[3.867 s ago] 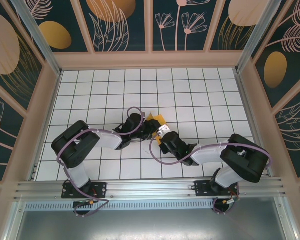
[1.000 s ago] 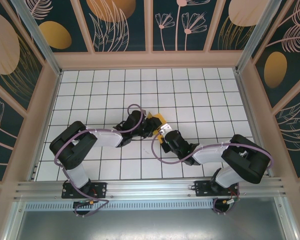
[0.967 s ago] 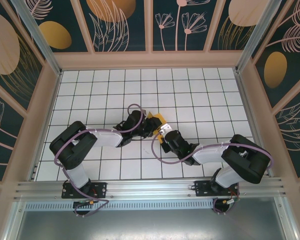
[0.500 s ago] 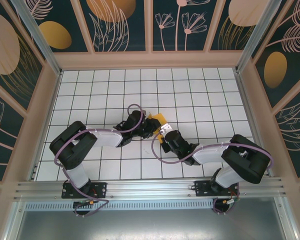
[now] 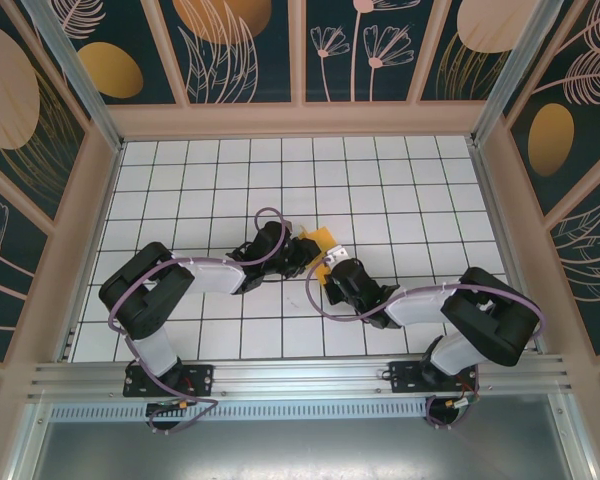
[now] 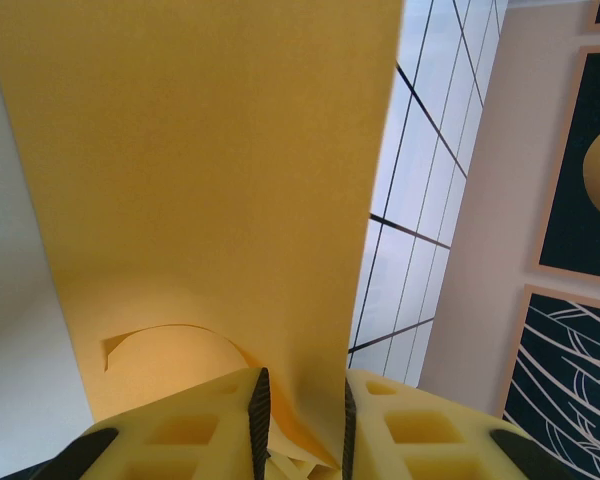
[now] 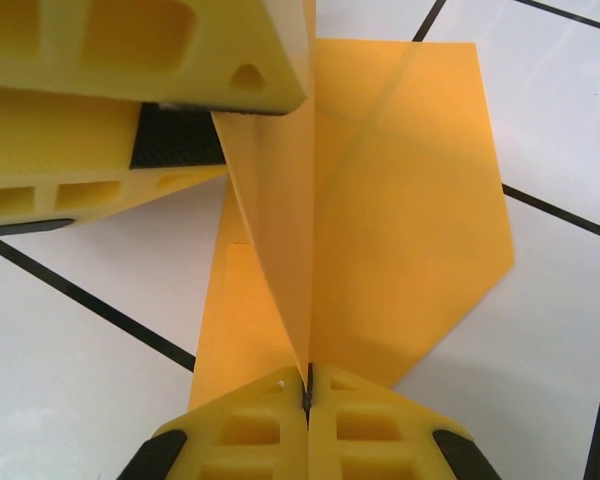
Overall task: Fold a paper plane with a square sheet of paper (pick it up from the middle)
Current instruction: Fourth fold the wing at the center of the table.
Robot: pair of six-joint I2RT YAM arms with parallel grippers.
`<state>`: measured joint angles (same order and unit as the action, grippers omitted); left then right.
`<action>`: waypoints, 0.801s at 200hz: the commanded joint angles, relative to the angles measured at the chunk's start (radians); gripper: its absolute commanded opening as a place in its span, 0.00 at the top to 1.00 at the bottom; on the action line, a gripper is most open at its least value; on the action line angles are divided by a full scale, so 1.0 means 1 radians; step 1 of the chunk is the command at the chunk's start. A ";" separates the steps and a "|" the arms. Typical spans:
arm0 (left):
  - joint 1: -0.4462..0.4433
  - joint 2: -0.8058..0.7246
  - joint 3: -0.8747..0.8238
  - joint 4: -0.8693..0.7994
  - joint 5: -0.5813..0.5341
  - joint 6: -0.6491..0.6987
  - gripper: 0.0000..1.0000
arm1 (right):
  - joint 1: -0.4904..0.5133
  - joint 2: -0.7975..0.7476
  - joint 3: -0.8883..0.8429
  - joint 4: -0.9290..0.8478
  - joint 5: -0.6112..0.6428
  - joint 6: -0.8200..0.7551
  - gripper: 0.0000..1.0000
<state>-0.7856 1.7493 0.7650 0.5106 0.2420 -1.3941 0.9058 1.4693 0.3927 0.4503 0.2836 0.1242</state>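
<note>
The square sheet of paper [image 5: 321,240] is orange-yellow, partly folded, and lies near the table's middle with one flap raised. In the left wrist view the paper [image 6: 210,180] stands upright, and my left gripper [image 6: 300,400] is closing on a bowed fold of it between narrowly parted pads. My right gripper [image 7: 308,385] is shut tight on the raised flap's crease, with the paper [image 7: 410,230] spreading flat on the tiles beyond. The left fingers [image 7: 130,50] show at the upper left there, closing on the same flap. From above, the left gripper [image 5: 302,250] and right gripper [image 5: 329,268] meet at the sheet.
The white gridded table [image 5: 410,190] is walled by beige frames [image 5: 300,120] with dark painted panels. An aluminium rail [image 5: 300,378] runs along the near edge by the arm bases. Purple cables loop beside both wrists.
The left jaws have narrowed around the paper fold. The right wrist has shifted slightly away from the bases and to the right, still gripping the flap.
</note>
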 commanded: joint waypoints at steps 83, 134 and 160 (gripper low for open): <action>0.002 -0.004 0.021 -0.015 -0.015 0.064 0.93 | -0.048 -0.040 0.040 -0.074 -0.130 0.087 0.90; 0.041 0.034 0.078 -0.067 0.017 0.187 0.94 | -0.208 -0.235 0.017 -0.176 -0.522 0.182 0.72; 0.057 0.083 0.115 -0.066 0.083 0.216 0.96 | -0.304 -0.265 0.036 -0.211 -0.662 0.227 0.71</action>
<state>-0.7441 1.7863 0.8375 0.4683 0.2615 -1.2518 0.6708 1.2270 0.4103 0.3004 -0.1543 0.2794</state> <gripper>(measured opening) 0.070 0.291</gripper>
